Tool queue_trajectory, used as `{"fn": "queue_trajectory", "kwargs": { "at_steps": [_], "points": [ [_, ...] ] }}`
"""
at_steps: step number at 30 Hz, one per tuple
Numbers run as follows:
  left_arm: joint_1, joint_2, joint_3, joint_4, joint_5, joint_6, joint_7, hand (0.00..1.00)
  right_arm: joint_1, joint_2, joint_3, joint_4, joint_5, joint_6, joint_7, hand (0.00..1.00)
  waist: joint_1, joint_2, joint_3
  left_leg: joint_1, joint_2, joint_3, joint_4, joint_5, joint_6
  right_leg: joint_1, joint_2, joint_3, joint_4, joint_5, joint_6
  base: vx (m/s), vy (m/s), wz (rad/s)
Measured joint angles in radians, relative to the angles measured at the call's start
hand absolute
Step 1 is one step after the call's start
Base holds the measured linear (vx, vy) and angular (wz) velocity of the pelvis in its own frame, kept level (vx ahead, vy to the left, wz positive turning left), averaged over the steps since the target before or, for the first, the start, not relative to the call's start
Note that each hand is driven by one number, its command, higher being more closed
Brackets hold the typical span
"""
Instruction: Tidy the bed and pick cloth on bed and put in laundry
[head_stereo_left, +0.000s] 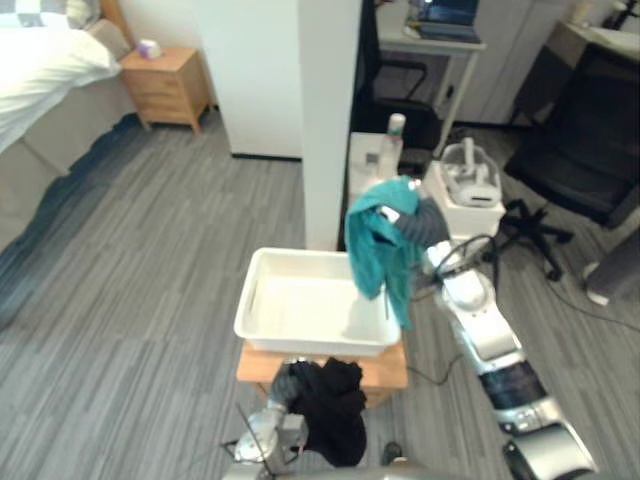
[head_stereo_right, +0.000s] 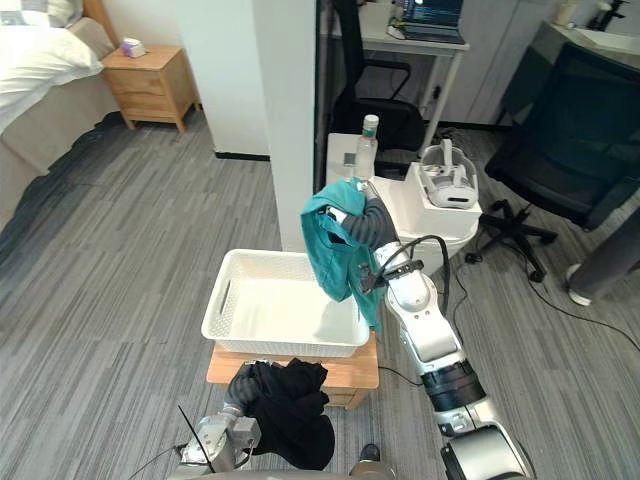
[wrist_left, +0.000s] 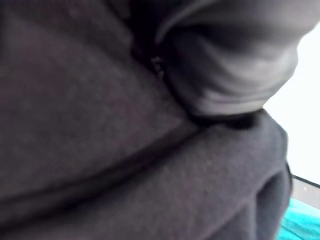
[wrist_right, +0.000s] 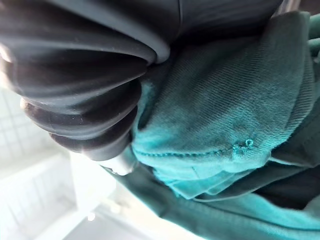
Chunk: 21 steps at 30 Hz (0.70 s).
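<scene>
A teal cloth hangs from my right hand, which is shut on it above the right rim of a white laundry basket. In the right wrist view the teal cloth bunches against the hand's dark cover. The basket has nothing in it and sits on a small wooden stool. Low in front of the stool, my left hand is shut on a black cloth that droops below it. The left wrist view has the black cloth pressed under a finger.
The bed with white bedding lies far off at the upper left, a wooden nightstand beside it. A white pillar stands just behind the basket. A white side table with a bottle and a headset, and a black office chair, are at the right.
</scene>
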Motion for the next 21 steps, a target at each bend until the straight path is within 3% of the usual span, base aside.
{"fn": "queue_trajectory", "kwargs": {
  "at_steps": [8,14,17,21],
  "points": [
    [0.001,-0.002,0.002,-0.007,-0.027,0.000,0.001,1.00,-0.155,0.069,0.029,0.113,-0.010,0.001,-0.023,1.00,0.020,-0.012,-0.008,-0.010,-0.036,-0.040,-0.057,0.049,0.021,-0.015,-0.027,-0.030,0.000,0.012,0.011,-0.07,0.007,0.17],
    [0.001,0.004,0.006,-0.007,-0.027,-0.005,0.001,1.00,-0.204,0.125,0.062,0.322,-0.052,0.015,-0.022,1.00,0.020,-0.020,-0.012,-0.071,-0.038,-0.062,-0.060,0.077,0.019,-0.062,-0.029,-0.034,-0.003,0.021,-0.001,-0.09,-0.021,0.10],
    [0.000,0.009,0.009,-0.008,-0.027,-0.012,0.001,1.00,-0.210,0.128,0.047,0.444,-0.090,0.041,-0.026,1.00,0.020,0.000,0.027,-0.108,-0.041,-0.086,-0.060,0.089,0.019,-0.074,-0.035,-0.047,-0.003,0.021,-0.003,-0.12,-0.010,0.24],
    [-0.003,0.012,0.016,-0.033,-0.027,-0.017,-0.002,1.00,-0.273,0.113,-0.026,0.565,-0.118,0.065,-0.035,1.00,0.020,0.053,0.108,-0.182,-0.051,-0.091,-0.064,0.120,0.013,-0.148,-0.048,-0.051,0.003,0.007,-0.011,-0.12,-0.015,0.16]
  ]
}}
